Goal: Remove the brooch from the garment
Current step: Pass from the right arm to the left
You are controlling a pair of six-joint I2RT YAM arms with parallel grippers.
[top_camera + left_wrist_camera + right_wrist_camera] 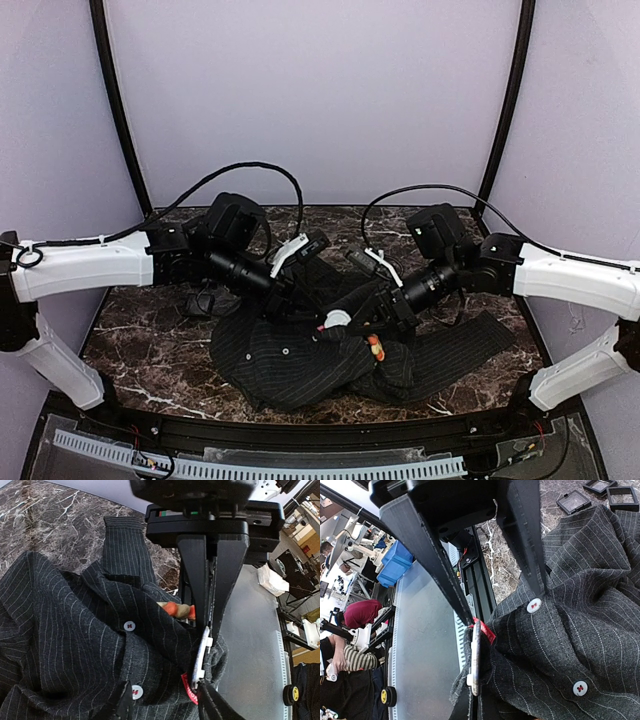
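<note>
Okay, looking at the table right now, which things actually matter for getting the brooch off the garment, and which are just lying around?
Part of the job:
- brooch, in the open between the grippers
- shirt, striped, crumpled
- left gripper
- right gripper, fingers open

Just lying about:
- black boxes, on the table beyond the shirt
</note>
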